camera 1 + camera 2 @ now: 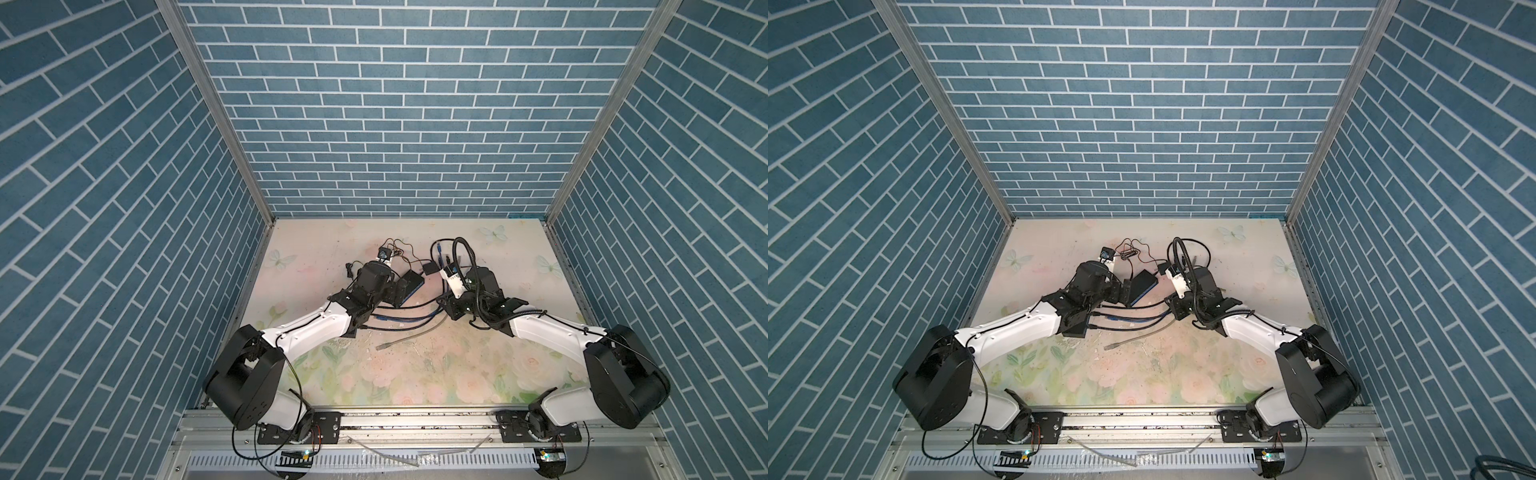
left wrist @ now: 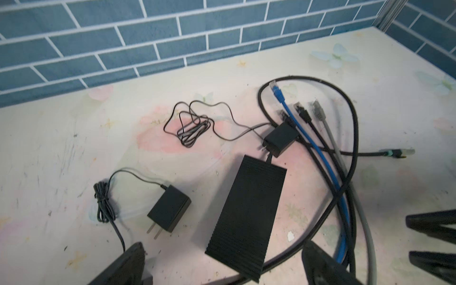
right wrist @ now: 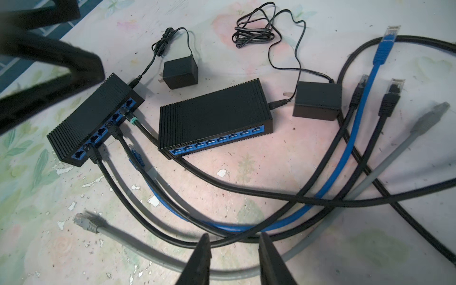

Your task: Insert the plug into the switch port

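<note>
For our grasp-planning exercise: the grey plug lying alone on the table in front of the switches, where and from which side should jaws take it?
Take the grey plug by its ribbed boot, behind the tip, from above, jaws across its width: it lies flat on the table, and the tip must stay free.

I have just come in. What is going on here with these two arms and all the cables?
Two black network switches lie on the table. The cabled switch already has several cables plugged in; the empty switch shows only free ports. The left hand is wide open and holds nothing. The right hand hovers, jaws apart, over the loose cables and grips none. The blue plug and the grey plug lie free, so no plug is being inserted yet.
</note>
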Controlling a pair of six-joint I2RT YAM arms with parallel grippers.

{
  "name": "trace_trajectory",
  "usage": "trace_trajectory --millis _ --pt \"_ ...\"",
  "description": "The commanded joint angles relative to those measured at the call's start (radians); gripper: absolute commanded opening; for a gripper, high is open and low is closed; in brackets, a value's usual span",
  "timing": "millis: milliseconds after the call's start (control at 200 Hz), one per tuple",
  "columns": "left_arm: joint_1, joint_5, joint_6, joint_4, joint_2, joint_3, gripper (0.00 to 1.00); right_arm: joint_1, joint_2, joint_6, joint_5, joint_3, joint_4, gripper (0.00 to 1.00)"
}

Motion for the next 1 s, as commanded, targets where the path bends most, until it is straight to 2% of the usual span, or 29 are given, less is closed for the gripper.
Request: trace_trajectory --millis 0,150,290,750,995 --pt "-0.003 -0.012 -0.039 -0.037 -0.036 -0.042 1.0 0.02 0.026 -0.123 -0.039 -0.003 0.033 0.35" --pt "-0.005 -0.029 -0.053 -0.095 -0.06 -0.065 1.0 0.035 0.031 -0.207 -0.037 -0.039 0.074 0.35" --pt "-0.004 -0.064 -0.073 -0.142 -0.08 -0.097 1.0 0.039 0.056 -0.22 -0.056 -0.029 0.065 0.32" --pt "-0.002 -0.075 -0.126 -0.044 -0.125 -0.22 1.0 0.146 0.192 -0.333 -0.112 0.063 0.01 0.2" --pt "0.001 -0.094 -0.141 -0.055 -0.166 -0.269 1.0 0.175 0.248 -0.379 -0.143 0.117 -0.004 0.2"
